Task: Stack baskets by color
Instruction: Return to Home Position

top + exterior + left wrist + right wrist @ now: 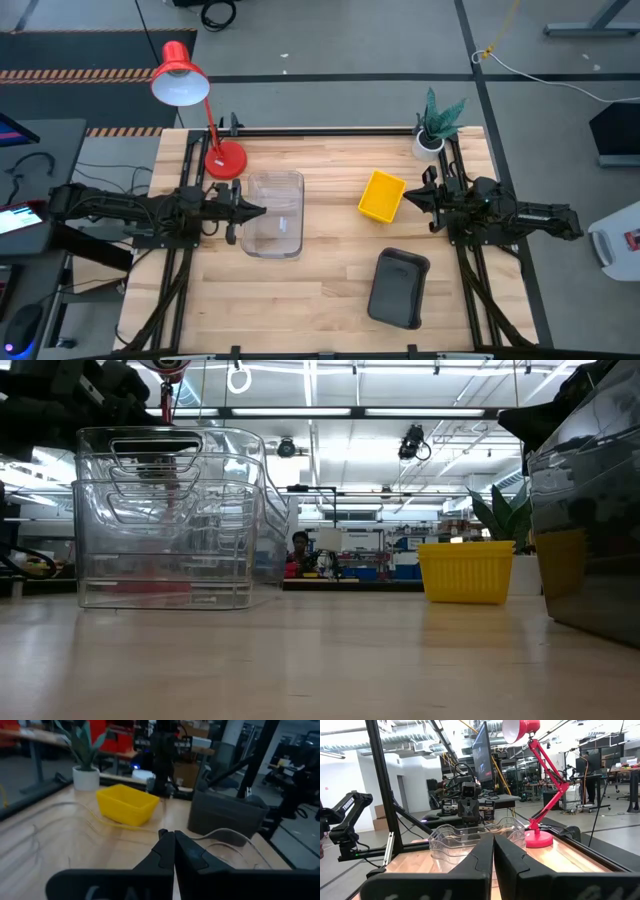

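Three clear baskets point(273, 213) sit nested one in the other on the table's left half, their bottom on the wood point(165, 520). A small yellow basket point(382, 195) stands right of centre, and a dark grey basket point(398, 287) lies nearer the front edge. My left gripper point(260, 209) is shut and level, its tips above the clear baskets' left rim point(174, 840). My right gripper point(410, 198) is shut and level, just right of the yellow basket, with nothing in it point(493, 842).
A red desk lamp point(225, 160) stands at the far left, just behind the clear baskets. A small potted plant point(432, 128) is at the far right corner. Bare wood point(300, 300) lies along the front, left of the grey basket.
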You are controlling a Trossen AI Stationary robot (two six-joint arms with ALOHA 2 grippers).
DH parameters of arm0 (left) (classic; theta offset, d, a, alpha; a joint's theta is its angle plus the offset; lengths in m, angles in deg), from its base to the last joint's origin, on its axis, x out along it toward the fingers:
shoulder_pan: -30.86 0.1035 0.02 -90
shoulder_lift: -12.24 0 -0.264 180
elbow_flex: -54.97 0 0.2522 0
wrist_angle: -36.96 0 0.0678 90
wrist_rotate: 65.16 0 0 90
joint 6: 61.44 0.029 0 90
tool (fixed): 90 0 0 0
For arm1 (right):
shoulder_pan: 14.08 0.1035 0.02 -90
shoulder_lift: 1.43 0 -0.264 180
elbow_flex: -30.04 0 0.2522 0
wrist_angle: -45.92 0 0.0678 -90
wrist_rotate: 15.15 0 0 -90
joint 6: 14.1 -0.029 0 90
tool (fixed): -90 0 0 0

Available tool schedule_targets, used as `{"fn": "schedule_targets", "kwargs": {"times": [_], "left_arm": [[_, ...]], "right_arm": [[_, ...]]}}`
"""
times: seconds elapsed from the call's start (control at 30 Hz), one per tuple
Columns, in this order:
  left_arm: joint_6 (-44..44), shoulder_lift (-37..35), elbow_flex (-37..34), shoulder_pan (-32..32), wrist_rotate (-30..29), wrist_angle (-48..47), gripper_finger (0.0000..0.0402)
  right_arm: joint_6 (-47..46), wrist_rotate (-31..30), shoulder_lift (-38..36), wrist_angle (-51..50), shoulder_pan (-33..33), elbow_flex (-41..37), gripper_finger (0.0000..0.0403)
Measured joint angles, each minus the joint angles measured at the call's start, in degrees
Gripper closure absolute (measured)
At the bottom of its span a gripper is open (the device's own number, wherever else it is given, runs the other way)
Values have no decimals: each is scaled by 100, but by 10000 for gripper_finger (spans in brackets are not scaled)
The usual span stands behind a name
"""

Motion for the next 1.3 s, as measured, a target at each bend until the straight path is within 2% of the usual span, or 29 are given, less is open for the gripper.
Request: {"fn": "schedule_targets", "kwargs": {"times": [0.13,0.37,0.77,1.0,1.3], "left_arm": [[280,-230,-198,0,-249,108,397],[388,-750,-590,0,-319,183,397],[648,-1573,-605,-367,-258,-516,397],[-16,-1572,-607,-602,-187,-1134,383],[-274,-1571,-607,-612,-189,-1141,374]], "right_arm": [[-1,-2,-1,1,-1,0,384],[0,-2,0,1,-1,0,384],[1,-2,0,2,0,-2,384],[1,-2,-1,1,-2,0,384],[1,-2,0,0,-2,-1,384]]}}
